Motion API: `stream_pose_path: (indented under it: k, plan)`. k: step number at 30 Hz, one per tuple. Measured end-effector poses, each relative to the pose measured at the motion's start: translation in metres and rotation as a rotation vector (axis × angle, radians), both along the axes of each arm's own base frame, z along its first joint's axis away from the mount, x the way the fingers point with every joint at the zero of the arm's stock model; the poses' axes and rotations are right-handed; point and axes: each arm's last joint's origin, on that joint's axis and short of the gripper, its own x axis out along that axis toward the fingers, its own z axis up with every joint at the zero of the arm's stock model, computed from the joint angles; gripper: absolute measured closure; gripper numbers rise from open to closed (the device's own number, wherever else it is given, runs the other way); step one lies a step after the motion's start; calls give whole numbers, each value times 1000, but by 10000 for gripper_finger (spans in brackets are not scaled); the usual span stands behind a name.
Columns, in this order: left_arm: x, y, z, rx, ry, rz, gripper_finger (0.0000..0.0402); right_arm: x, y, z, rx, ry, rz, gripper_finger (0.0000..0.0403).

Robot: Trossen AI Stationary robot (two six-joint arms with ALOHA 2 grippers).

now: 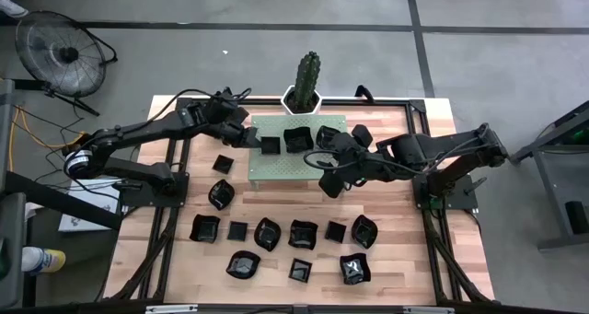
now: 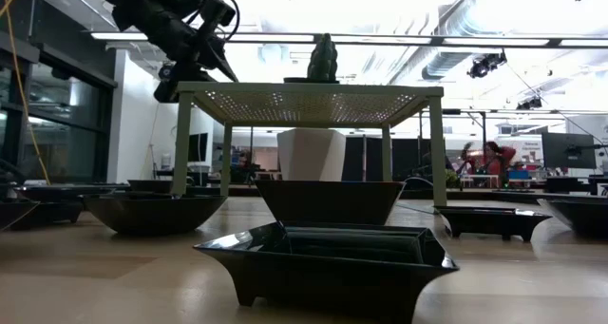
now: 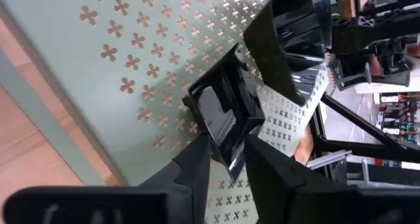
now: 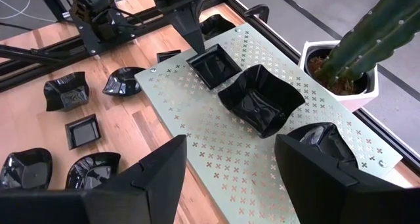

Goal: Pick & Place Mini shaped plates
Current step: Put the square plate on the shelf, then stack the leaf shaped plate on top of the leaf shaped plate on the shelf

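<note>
A pale green perforated stand [image 1: 276, 167] holds three black mini plates: a small square one [image 1: 271, 145], a wavy one [image 1: 297, 138] and another [image 4: 321, 140] partly hidden behind my right finger. My left gripper [image 3: 230, 175] is at the square plate's [image 3: 220, 112] left side, slightly open, with the plate's rim between its fingertips. My right gripper [image 4: 230, 184] hovers open above the stand's near right part, with nothing between its fingers. Several more black plates [image 1: 276, 233] rest flat on the wooden table. My left gripper has a finger [image 3: 197, 168] on either side of the square plate's left rim, coming slanting down from the table's left. Whether a finger touches the rim, I cannot tell. The plate sits flat on the stand.
A cactus in a white pot [image 1: 304, 86] stands at the far edge behind the stand. Loose plates [image 2: 328, 262] fill the table's near half and its left side [image 1: 222, 162]. A fan [image 1: 60, 47] stands on the floor at the far left. People [image 2: 489, 158] show far behind the table.
</note>
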Motion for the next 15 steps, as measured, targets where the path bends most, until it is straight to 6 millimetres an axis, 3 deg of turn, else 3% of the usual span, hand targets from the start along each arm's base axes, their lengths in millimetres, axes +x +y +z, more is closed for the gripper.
stream_pose_path:
  k: [4,15]
  plan:
    - [1,1,17,65,-15,-11,295,-1,0,-1,5,7,1,176]
    - [-13,-1,58,284,188,-30,293,-7,9,-4,31,42,2,176]
